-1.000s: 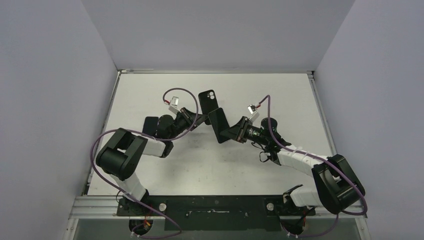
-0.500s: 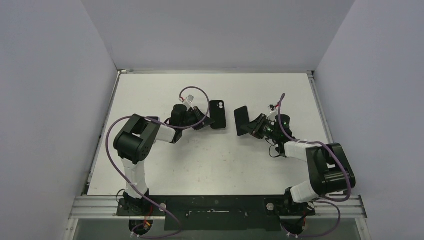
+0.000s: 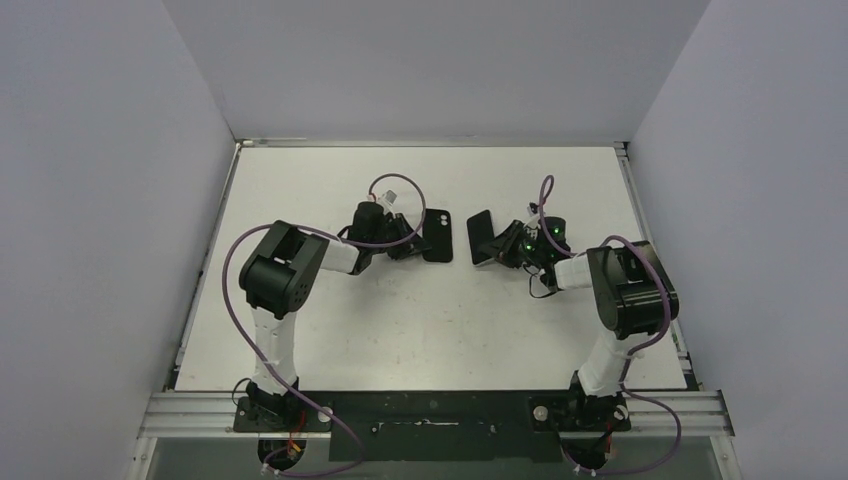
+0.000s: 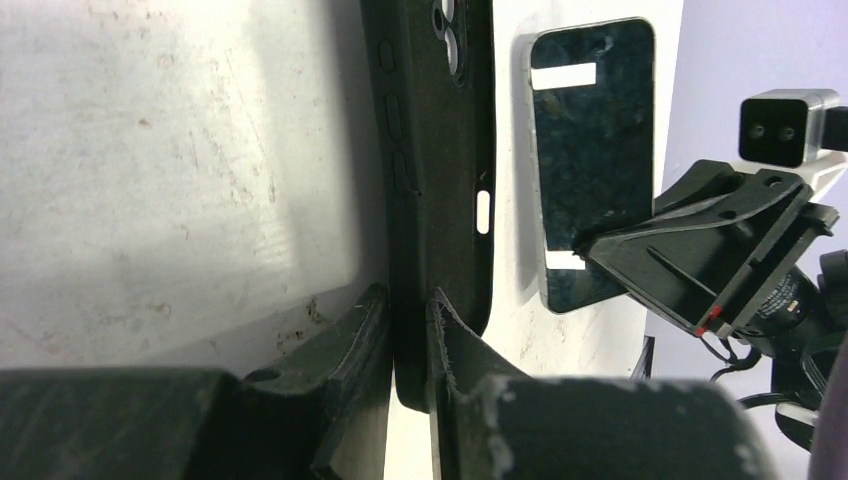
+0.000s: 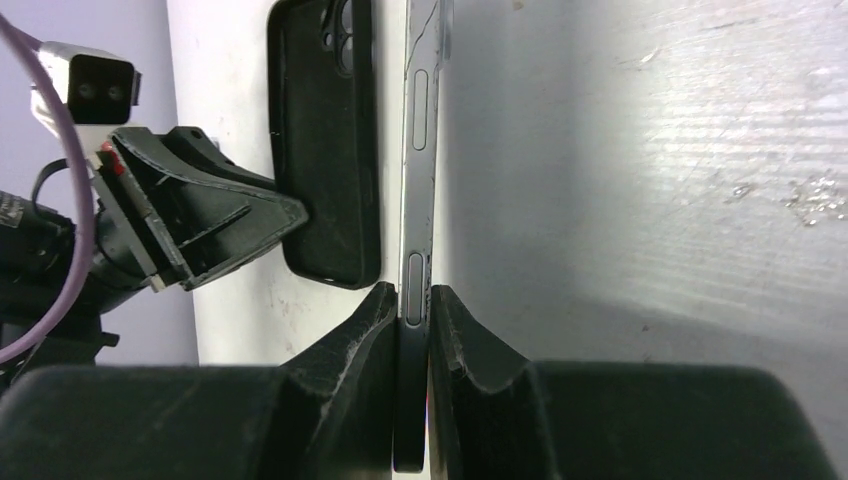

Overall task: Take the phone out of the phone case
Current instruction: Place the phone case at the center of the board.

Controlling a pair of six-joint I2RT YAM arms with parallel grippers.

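Already the phone (image 3: 481,237) is out of the phone case (image 3: 437,236), and the two are held apart with a strip of bare table (image 3: 420,330) between them. From above, both sit just past the table's middle, the case toward 12 o'clock and the phone toward 1 o'clock, so the phone is at 3 o'clock of the case.

The left gripper (image 4: 410,322) reaches in from 9 o'clock and pinches the case's near end, its two fingers pressed onto the rim from either side. In the left wrist view the case runs away edge-on, with its side button bumps and a small slot showing. The camera cutout is at its far end.

The right gripper (image 5: 414,305) comes in from 3 o'clock and clamps the phone across its thin edge. The right wrist view shows the phone edge-on, with side buttons visible along it. Seen from the left wrist, its glossy dark face mirrors two bright bars.

From above the phone looks slightly skewed against the case. Whether either one touches the table I cannot tell.
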